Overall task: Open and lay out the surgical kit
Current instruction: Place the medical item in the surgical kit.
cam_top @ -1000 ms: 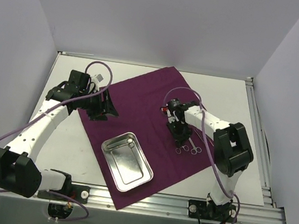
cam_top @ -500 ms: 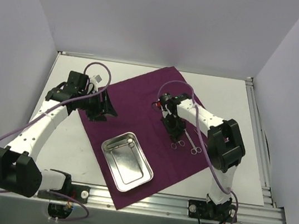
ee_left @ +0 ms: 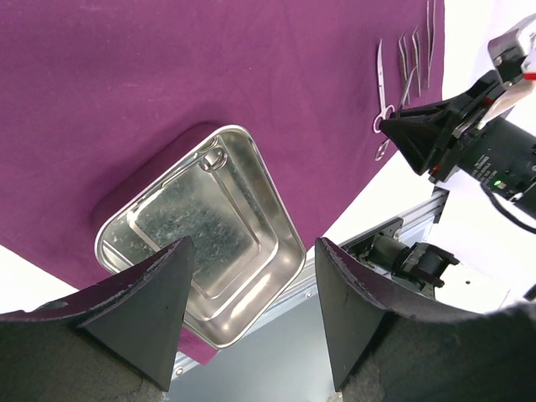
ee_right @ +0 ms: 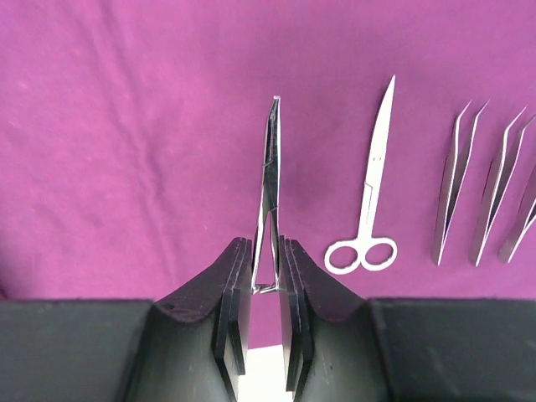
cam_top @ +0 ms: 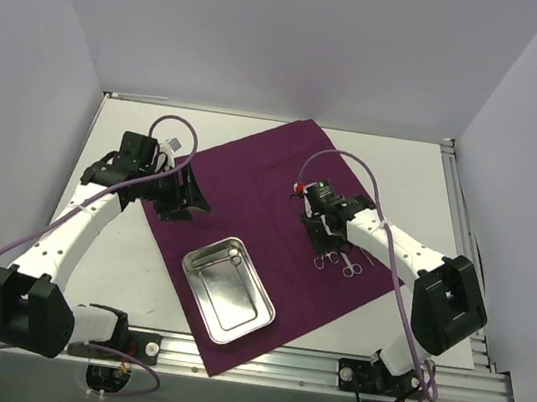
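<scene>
- The right jaws, pinching a slim instrument (ee_right: 270, 184), have swung back beside the scissors (ee_right: 368, 209) on the cloth (cam_top: 255, 159); it probably gets laid down next.
- The left jaws hang wide and empty near the tray (cam_top: 193, 263).

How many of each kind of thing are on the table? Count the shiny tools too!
Dark purple cloth wrap: 1
Shiny rectangular steel tray: 1
Ring-handled metal scissors: 1
Pointed metal tweezers: 3 (one cut off at the picture's edge)
Thin metal tool pinched in the right claw: 1
Total: 7
</scene>
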